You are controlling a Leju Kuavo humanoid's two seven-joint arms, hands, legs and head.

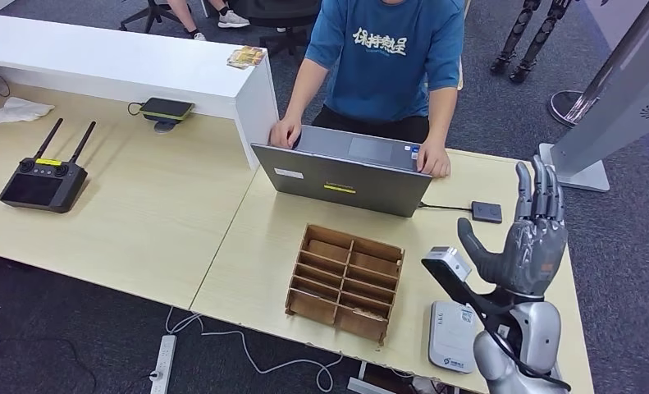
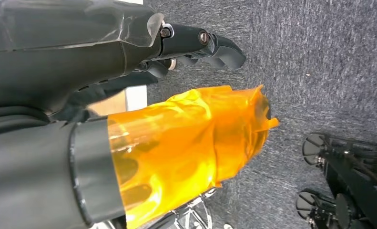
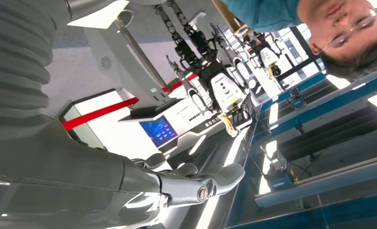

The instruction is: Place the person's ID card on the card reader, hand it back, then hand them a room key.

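One laptop (image 1: pixel 345 172), one wooden divided tray (image 1: pixel 345 281), one card reader (image 1: pixel 451 336), one antenna remote controller (image 1: pixel 43 180), two people (image 1: pixel 386 57).

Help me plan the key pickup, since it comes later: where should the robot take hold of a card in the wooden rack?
Probably by the card's top edge, coming straight down from above. The wooden rack is open only upward, with narrow slots between thin dividers, so its sides are walled off. The right hand is raised with fingers spread; a thumb-and-finger pinch would likely fit. The cards themselves are hard to make out.
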